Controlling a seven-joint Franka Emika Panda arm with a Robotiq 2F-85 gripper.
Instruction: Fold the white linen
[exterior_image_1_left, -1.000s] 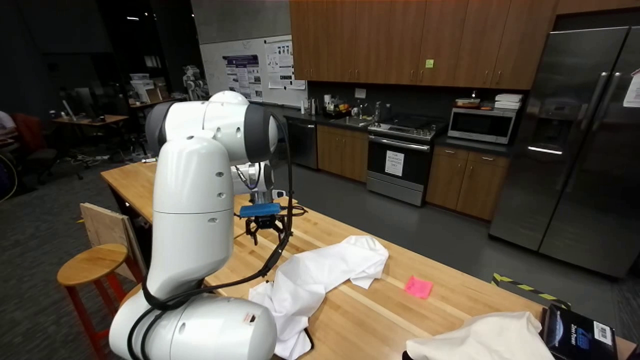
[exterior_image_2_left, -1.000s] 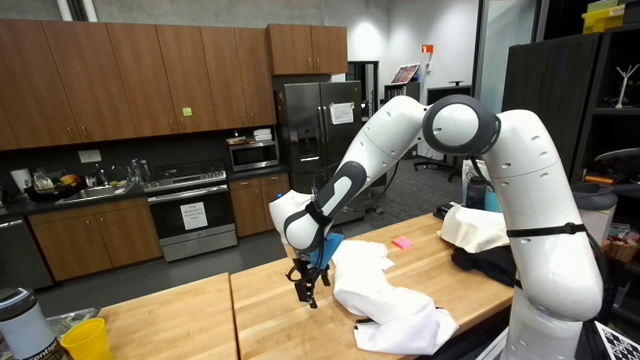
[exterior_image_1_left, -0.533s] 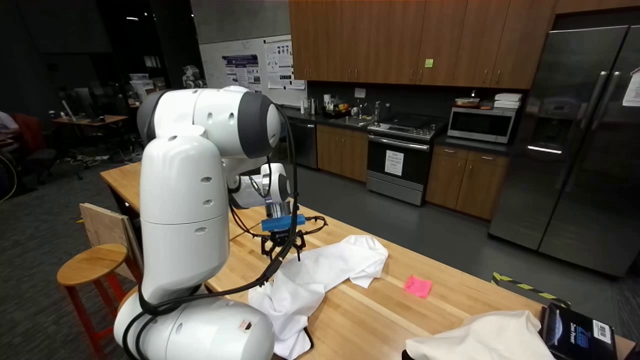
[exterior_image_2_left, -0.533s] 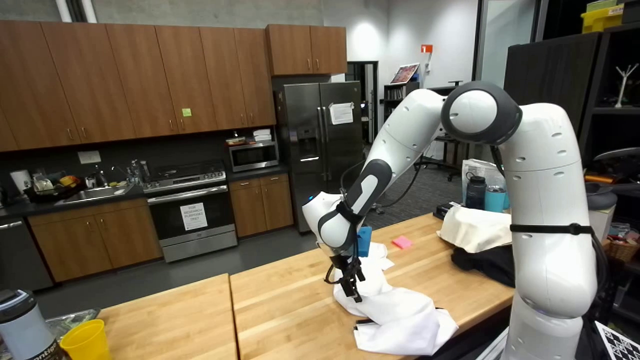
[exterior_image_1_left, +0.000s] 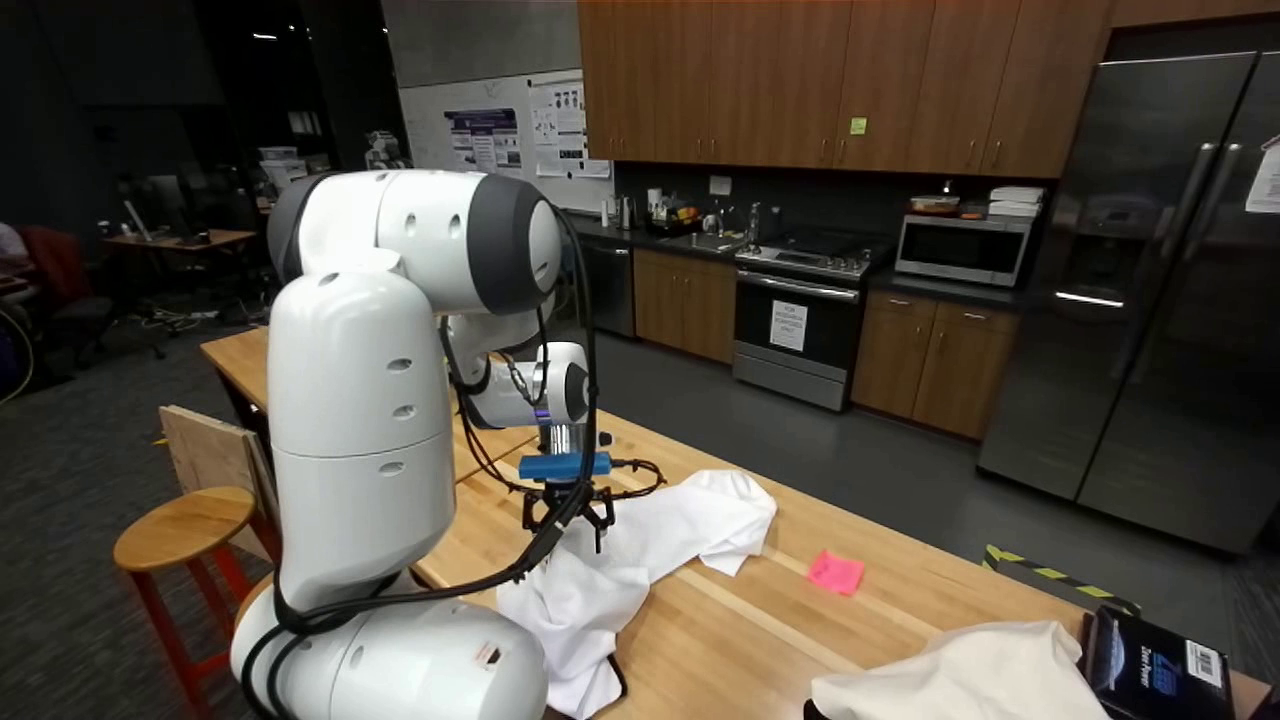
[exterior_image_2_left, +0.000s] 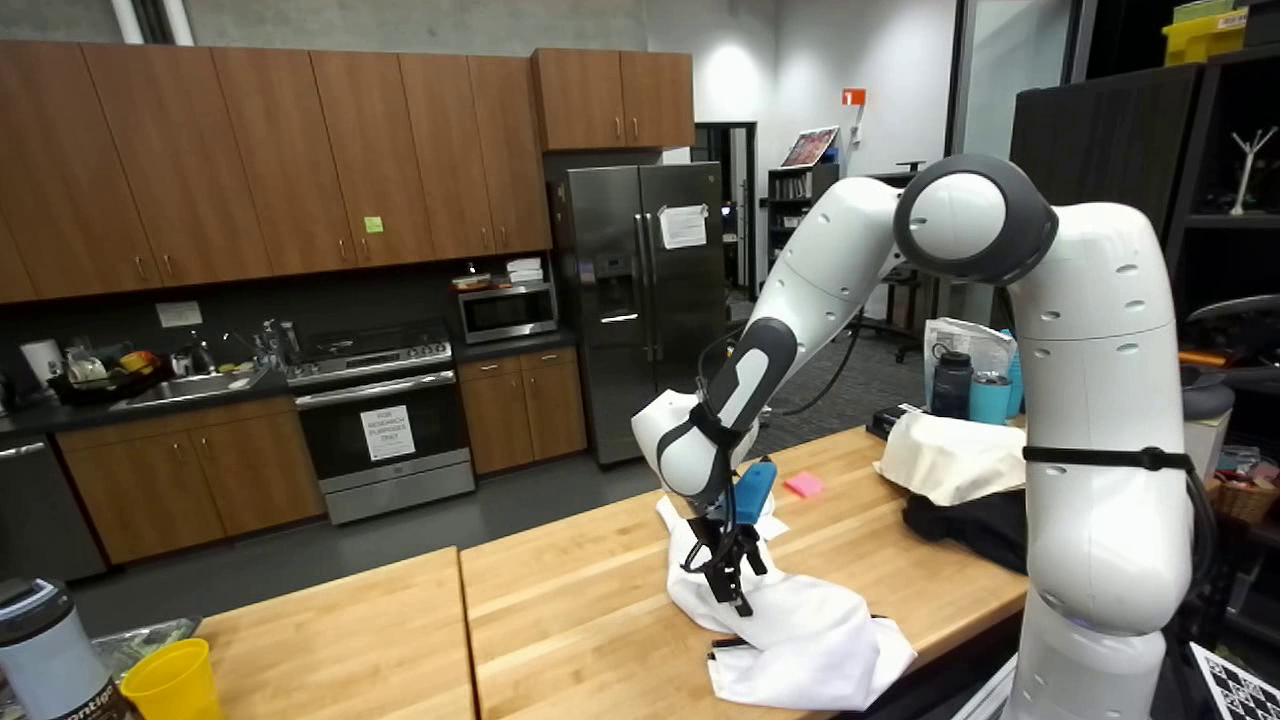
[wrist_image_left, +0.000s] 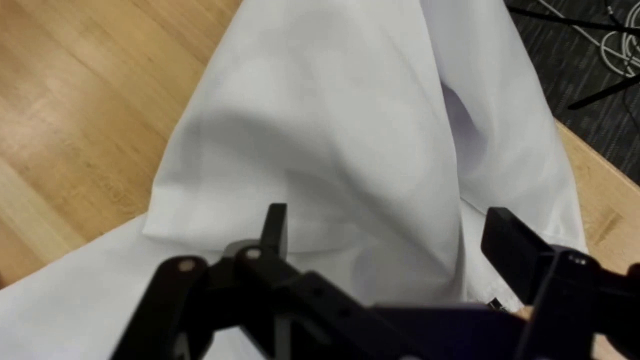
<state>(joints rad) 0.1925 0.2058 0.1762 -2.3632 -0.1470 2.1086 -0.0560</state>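
The white linen (exterior_image_1_left: 665, 535) lies rumpled in a long, bent heap on the wooden table. It also shows in an exterior view (exterior_image_2_left: 815, 640) and fills most of the wrist view (wrist_image_left: 325, 125), with a raised fold running between the fingers. My gripper (exterior_image_1_left: 565, 532) is over the linen's middle, pointing down, and it shows over the cloth in an exterior view (exterior_image_2_left: 748, 590). In the wrist view the gripper (wrist_image_left: 387, 215) has its fingers wide apart with nothing held. I cannot tell whether the fingertips touch the cloth. The arm hides part of the linen.
A pink item (exterior_image_1_left: 836, 572) lies on the table (exterior_image_1_left: 740, 640) beyond the linen. A cream cloth (exterior_image_1_left: 970, 680) and a black box (exterior_image_1_left: 1160, 665) are at the table's end. A black cloth (exterior_image_2_left: 965, 530) lies by the cream one. A yellow cup (exterior_image_2_left: 175, 680) and a bottle (exterior_image_2_left: 60, 650) stand opposite.
My gripper has moved from the bare table beside the linen to over the linen's middle and has come lower. It stays open. The linen has not visibly moved.
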